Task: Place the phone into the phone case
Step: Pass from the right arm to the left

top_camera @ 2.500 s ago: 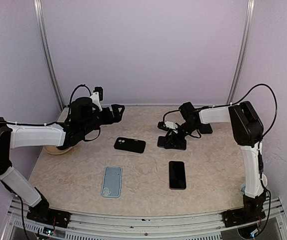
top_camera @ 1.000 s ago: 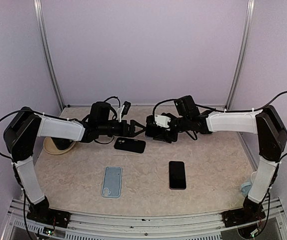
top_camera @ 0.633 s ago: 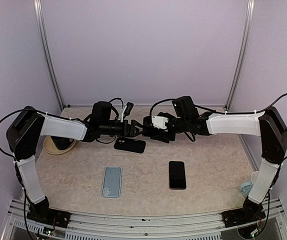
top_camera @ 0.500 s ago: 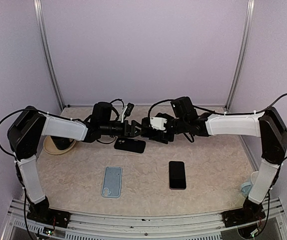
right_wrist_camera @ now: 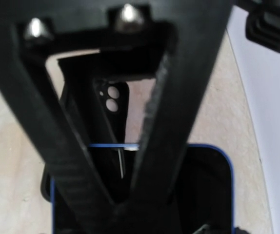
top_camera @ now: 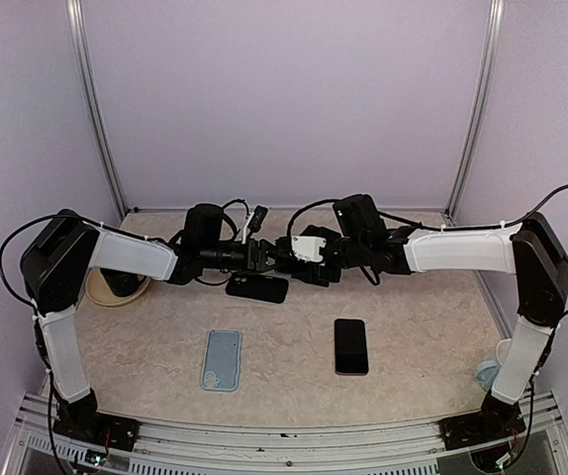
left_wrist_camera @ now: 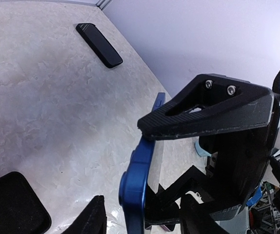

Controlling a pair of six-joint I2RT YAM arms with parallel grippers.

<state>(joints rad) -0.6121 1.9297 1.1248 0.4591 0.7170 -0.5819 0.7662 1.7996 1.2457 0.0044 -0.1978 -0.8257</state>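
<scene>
Above the table's back middle, both grippers meet. My right gripper (top_camera: pixel 288 260) is shut on a blue-rimmed phone (left_wrist_camera: pixel 139 180) with a black face (right_wrist_camera: pixel 206 195), holding it off the table. My left gripper (left_wrist_camera: pixel 145 215) stands around the phone's other end. Its jaws are partly closed, and a gap shows between one finger (left_wrist_camera: pixel 93 218) and the blue edge. Just below them lies a black phone case (top_camera: pixel 257 288), which also shows in the right wrist view (right_wrist_camera: pixel 111 105). A light blue case (top_camera: pixel 222 359) lies front left, and a black phone (top_camera: pixel 351 345) front middle.
A tan dish (top_camera: pixel 114 291) sits at the left edge under my left arm. A small light blue item (top_camera: pixel 485 372) lies by the right arm's base. Metal posts and lilac walls close the back and sides.
Both arms have come together over the black case. My left gripper's jaws have narrowed around the phone that the right gripper holds.
</scene>
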